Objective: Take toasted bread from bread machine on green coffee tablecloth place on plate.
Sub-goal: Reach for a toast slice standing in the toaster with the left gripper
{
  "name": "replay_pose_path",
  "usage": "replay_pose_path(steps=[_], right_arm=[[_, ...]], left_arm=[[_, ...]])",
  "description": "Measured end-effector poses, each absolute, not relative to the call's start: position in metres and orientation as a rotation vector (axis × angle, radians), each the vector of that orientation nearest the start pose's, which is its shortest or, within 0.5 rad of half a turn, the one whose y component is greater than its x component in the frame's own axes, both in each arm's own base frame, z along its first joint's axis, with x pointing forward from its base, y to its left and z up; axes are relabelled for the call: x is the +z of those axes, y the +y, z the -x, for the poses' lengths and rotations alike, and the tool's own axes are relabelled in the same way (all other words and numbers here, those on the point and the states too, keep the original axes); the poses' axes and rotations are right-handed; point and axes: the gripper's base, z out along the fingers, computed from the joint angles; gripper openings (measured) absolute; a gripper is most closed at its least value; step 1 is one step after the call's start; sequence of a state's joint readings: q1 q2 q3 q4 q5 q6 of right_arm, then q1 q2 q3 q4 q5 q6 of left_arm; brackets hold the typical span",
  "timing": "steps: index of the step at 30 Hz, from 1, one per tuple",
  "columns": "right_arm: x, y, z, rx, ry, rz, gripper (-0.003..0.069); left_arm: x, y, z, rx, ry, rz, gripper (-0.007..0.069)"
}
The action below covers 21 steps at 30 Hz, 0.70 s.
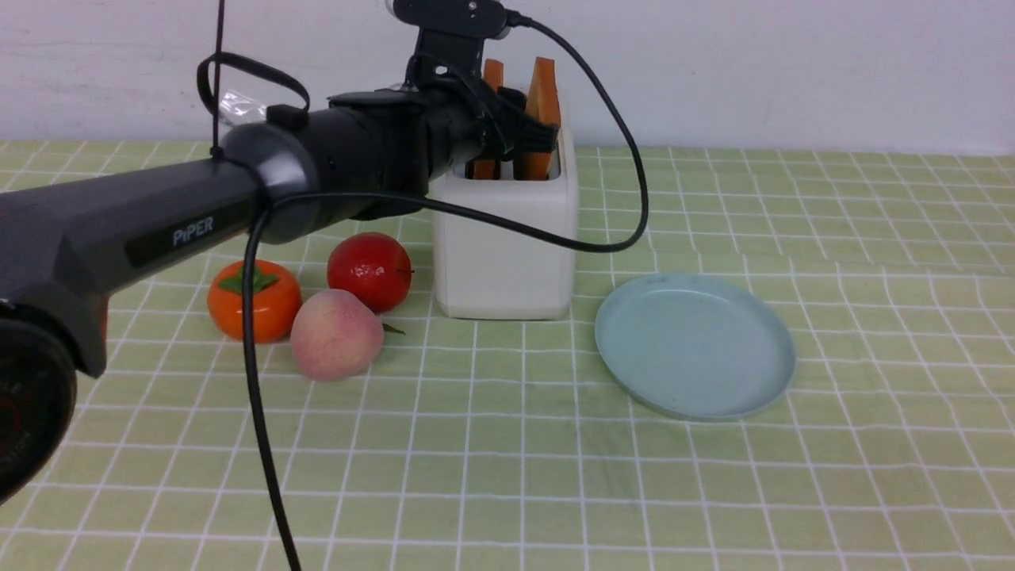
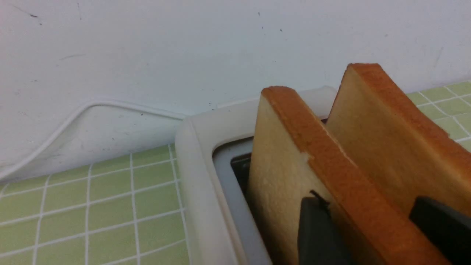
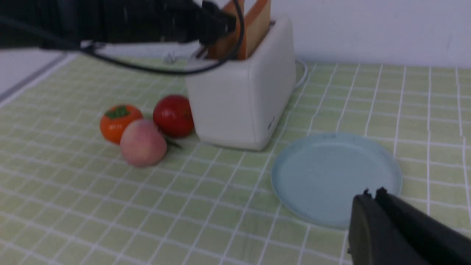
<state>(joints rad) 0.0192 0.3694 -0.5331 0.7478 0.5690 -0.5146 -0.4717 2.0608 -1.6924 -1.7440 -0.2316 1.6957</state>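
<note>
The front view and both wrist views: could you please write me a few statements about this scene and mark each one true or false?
1. Both slices of toasted bread stand in the bread machine. True.
2. One slice already lies on the plate. False: the plate is bare.
3. The left gripper has a finger on either side of one slice. True.
4. The peach lies on the robot's right of the bread machine. False: it lies on the robot's left of it.
5. The right gripper holds a slice. False: it is shut on nothing, near the plate.
</note>
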Motion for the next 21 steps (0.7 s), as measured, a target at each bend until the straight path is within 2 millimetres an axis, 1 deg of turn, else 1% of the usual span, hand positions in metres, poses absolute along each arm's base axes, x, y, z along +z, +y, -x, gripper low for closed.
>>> replay_pose_path(steps=[2,3,4,5,6,8,11,14,15,17,18,19,20,21], right_arm=[[0.331,0.034,-0.071,0.458,1.731,0.133,0.0013],[0.335,0.032,-0.073,0.464,1.694,0.096,0.0014],[0.336,0.032,-0.073,0.469,1.679,0.082,0.0014],[0.337,0.031,-0.073,0.467,1.674,0.078,0.0015],[0.339,0.031,-0.074,0.474,1.647,0.060,0.0015],[0.341,0.030,-0.074,0.478,1.624,0.053,0.0017],[0.343,0.031,-0.073,0.487,1.603,0.063,0.0018],[0.345,0.032,-0.073,0.488,1.586,0.075,0.0021],[0.345,0.032,-0.073,0.489,1.580,0.079,0.0022],[0.347,0.033,-0.073,0.496,1.564,0.085,0.0022],[0.347,0.033,-0.073,0.497,1.561,0.088,0.0022],[0.348,0.033,-0.073,0.500,1.553,0.092,0.0022],[0.349,0.034,-0.073,0.505,1.541,0.097,0.0023],[0.349,0.034,-0.073,0.507,1.534,0.100,0.0023]], left_arm=[[0.277,-0.208,-0.454,-0.143,1.872,-0.239,0.0286],[0.275,-0.209,-0.454,-0.144,1.874,-0.240,0.0246],[0.275,-0.209,-0.454,-0.143,1.874,-0.241,0.0225],[0.274,-0.209,-0.455,-0.143,1.875,-0.241,0.0219],[0.274,-0.209,-0.455,-0.141,1.876,-0.240,0.0157],[0.275,-0.209,-0.455,-0.140,1.875,-0.238,0.0112],[0.277,-0.208,-0.455,-0.138,1.871,-0.234,0.0103],[0.286,-0.206,-0.452,-0.130,1.858,-0.216,0.0103],[0.290,-0.204,-0.451,-0.127,1.851,-0.206,0.0103],[0.307,-0.200,-0.446,-0.130,1.821,-0.183,0.0103],[0.312,-0.200,-0.445,-0.132,1.812,-0.180,0.0103],[0.324,-0.198,-0.441,-0.140,1.788,-0.172,0.0103],[0.342,-0.194,-0.434,-0.153,1.753,-0.163,0.0103],[0.355,-0.192,-0.428,-0.166,1.727,-0.159,0.0103]])
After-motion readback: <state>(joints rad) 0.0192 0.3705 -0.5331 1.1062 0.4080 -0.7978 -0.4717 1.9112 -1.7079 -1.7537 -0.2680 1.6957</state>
